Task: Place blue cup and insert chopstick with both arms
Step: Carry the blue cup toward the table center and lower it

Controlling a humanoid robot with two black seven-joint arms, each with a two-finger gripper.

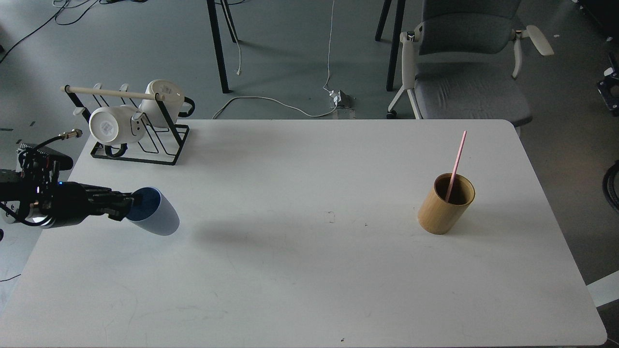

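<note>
Gripped at its rim by the left gripper [126, 207], the blue cup [152, 211] is held tilted near the desk's [309, 270] left edge. Light, stiff and slippery, it seems best pinched at the wall. The chopstick [456, 164] stands in the bamboo holder [445, 204] toward the right edge.

A single head view looks forward and down from above the near edge of the tabletop [309, 270], taking in its whole width, with floor [145, 43] and a chair [464, 63] beyond.
</note>
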